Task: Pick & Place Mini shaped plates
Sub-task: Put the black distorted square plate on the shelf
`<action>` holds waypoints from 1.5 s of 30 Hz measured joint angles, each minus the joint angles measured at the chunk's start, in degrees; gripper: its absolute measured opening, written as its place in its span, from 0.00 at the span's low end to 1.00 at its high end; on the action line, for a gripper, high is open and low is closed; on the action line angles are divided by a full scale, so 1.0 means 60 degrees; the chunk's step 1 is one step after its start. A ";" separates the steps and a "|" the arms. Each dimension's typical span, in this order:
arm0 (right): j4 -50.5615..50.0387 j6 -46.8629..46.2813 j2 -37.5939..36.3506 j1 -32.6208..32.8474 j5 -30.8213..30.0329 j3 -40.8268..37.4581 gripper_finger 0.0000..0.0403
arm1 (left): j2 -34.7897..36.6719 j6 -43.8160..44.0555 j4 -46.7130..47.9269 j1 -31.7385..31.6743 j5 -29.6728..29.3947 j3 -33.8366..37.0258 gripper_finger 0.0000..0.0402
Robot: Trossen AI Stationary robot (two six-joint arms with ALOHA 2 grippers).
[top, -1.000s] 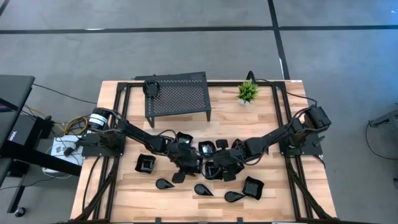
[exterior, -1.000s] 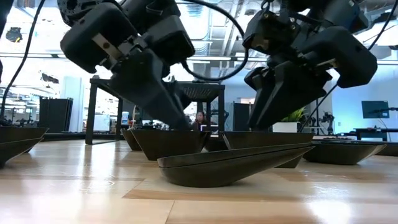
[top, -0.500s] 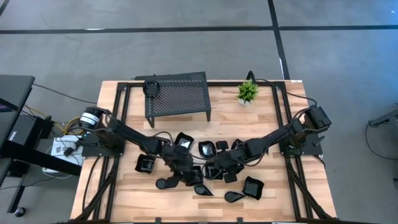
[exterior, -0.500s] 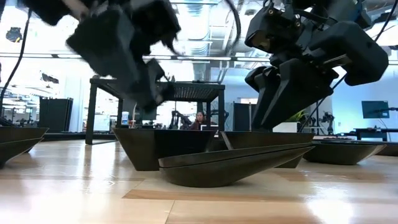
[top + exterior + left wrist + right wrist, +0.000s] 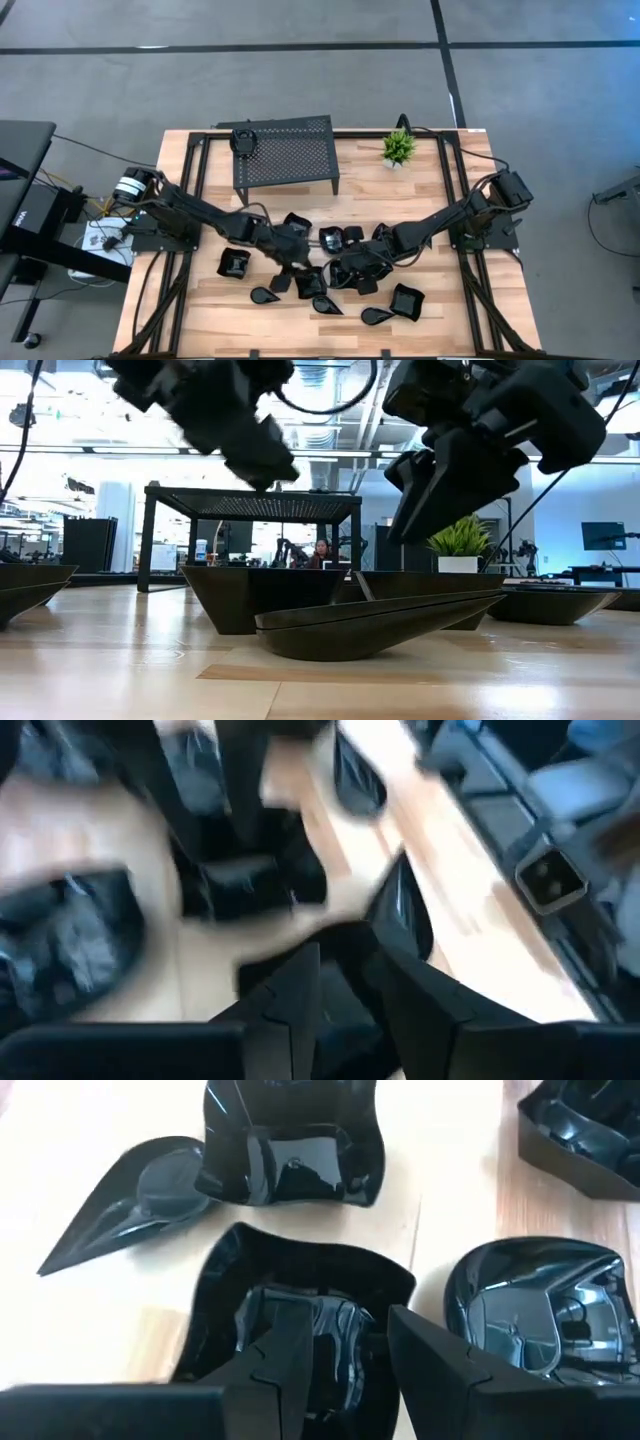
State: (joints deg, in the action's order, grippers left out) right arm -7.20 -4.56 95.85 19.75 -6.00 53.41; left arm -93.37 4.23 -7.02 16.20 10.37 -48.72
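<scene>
Several glossy black mini plates rest on their bases mid-table: wavy squares, roundish ones and teardrops. In the low view a teardrop plate lies nearest, with a square plate behind it. My left gripper hangs above the cluster, clear of the plates; its blurred wrist view shows the fingers a little apart. My right gripper is open and raised over a wavy square plate, whose side wall shows between the fingers below them.
The black perforated stand is at the far left with a dark object on its top, and the small potted plant at the far right. Near my right gripper lie a teardrop, another square and a roundish plate.
My left gripper dipped toward the near edge among the plates, then rose quickly and drew back. The square plate under it now shows wider and nearer in the low view. My right gripper lifted slightly and tipped toward the table's left.
</scene>
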 joint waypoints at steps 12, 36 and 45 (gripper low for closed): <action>0.0029 -0.0004 0.0000 0.0000 -0.0004 0.0000 0.31 | -0.1066 0.1101 0.0118 0.0253 -0.1586 0.0491 0.26; 0.0094 0.0002 0.0002 -0.0101 -0.0310 0.0000 0.31 | 0.4250 -0.1700 0.2752 -0.0969 -0.3348 0.0451 0.01; 0.0586 0.0006 0.0004 -0.0561 -0.0301 0.0000 0.31 | 0.7113 -0.4893 0.2811 -0.4670 -0.4415 0.0305 0.01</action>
State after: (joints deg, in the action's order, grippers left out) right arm -3.68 -4.52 95.88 16.39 -7.81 53.41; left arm -50.69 -25.12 9.85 -11.82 -16.12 -46.90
